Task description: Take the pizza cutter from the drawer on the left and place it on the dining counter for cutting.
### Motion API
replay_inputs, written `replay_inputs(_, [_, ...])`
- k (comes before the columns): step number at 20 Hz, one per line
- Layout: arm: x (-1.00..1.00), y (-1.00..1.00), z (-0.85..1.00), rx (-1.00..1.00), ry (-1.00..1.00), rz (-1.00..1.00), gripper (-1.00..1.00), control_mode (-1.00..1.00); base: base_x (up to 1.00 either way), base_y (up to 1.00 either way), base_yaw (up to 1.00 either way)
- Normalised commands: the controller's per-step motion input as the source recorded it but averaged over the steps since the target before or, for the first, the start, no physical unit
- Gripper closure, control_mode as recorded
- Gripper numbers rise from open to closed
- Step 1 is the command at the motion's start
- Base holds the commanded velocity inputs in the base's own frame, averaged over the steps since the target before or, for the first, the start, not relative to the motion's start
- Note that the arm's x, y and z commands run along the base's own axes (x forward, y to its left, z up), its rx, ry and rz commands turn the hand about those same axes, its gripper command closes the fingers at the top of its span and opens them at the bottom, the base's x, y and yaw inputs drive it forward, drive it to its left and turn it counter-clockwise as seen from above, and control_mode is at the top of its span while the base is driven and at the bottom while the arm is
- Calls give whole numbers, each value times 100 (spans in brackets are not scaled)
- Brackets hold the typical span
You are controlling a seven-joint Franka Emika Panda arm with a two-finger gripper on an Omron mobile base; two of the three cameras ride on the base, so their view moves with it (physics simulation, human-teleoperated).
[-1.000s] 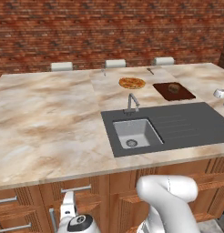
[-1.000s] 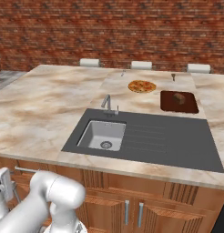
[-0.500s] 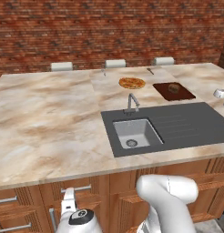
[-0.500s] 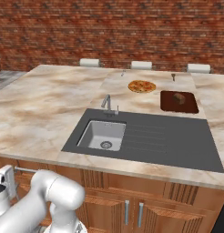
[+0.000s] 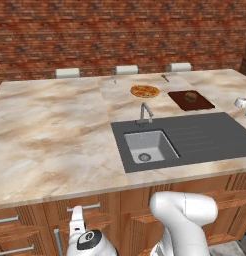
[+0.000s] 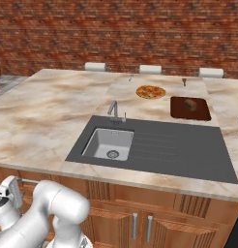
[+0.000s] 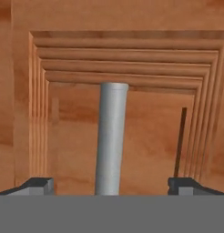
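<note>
Hand view looks straight at the front of the drawer (image 7: pixel 145 132), with its silver bar handle (image 7: pixel 111 136) running up the picture between the two dark finger tips (image 7: pixel 38 184). The pincer (image 7: pixel 111 184) is spread as wide as it goes and has hold of nothing. The bar sits in the gap, apart from either tip.

Set against the left base view of a second ago, the hand has crept a little higher and closer to the cabinet face under the bench (image 5: pixel 55 135). The spread of the fingers is unchanged and nothing on the bench has moved. I read that as the last stretch of the approach – the bar is lined up but not yet clamped.

The drawer front looks shut, flush with the panels beside it, so the pizza cutter is most likely inside it and out of reach. The task is at its start: the handle has to be gripped and the drawer drawn out before the tool can be lifted onto the marbled top, where a pizza (image 5: pixel 144 91) waits
</note>
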Motion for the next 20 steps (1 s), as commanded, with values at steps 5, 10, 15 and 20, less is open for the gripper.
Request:
replay_inputs(5, [23, 0, -1, 0, 0, 0, -100, -100, 0, 0, 0])
replay_inputs(10, [19, 0, -4, 0, 0, 1, -100, -100, 0, 0, 0])
replay_inputs(15, [18, 0, -22, 0, 0, 2, -100, -100, 0, 0, 0])
replay_inputs(20, [20, 0, -14, 0, 0, 2, -100, -100, 0, 0, 0])
